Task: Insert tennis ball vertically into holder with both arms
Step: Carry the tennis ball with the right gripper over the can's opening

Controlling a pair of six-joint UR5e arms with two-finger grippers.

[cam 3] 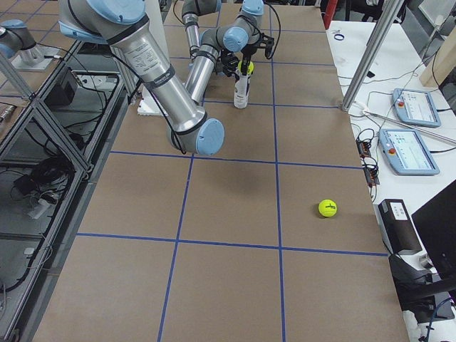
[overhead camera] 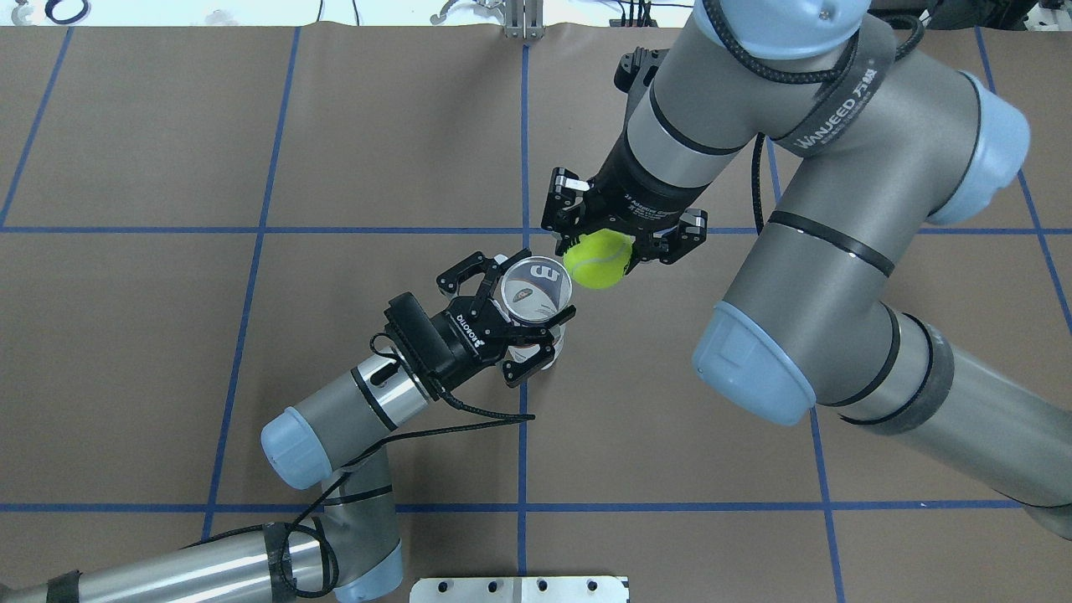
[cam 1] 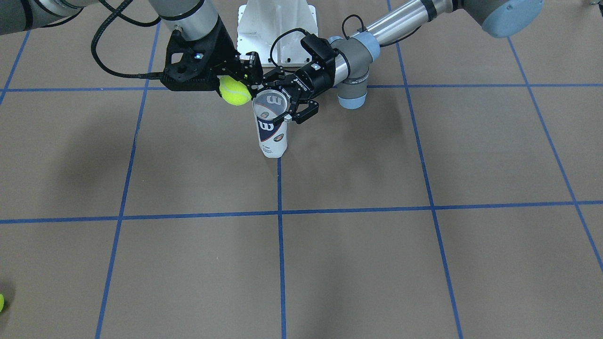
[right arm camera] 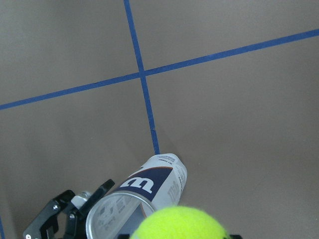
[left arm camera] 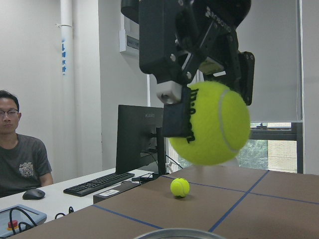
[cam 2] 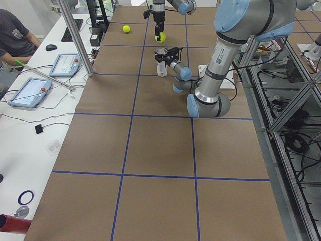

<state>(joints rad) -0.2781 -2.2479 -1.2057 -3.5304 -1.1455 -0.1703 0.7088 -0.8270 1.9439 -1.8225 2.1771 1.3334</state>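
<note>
The tennis ball (cam 1: 235, 91) is held in my right gripper (overhead camera: 599, 255), which is shut on it and points down. The ball hangs just beside and a little above the open mouth of the holder (cam 1: 272, 129), a clear can with a white and navy "W" label that stands upright on the table. My left gripper (overhead camera: 546, 283) is shut on the holder's upper part, one finger on each side. The left wrist view shows the ball (left arm camera: 212, 124) above the can's metal rim (left arm camera: 179, 233). The right wrist view shows the ball (right arm camera: 182, 224) and the holder (right arm camera: 149, 191) below it.
A second tennis ball (cam 3: 327, 208) lies on the table far out on my right side; only a sliver of it (cam 1: 1, 302) shows in the front view. The white pedestal base (cam 1: 275, 28) stands behind the can. An operator (cam 2: 15, 35) sits at a side desk with tablets.
</note>
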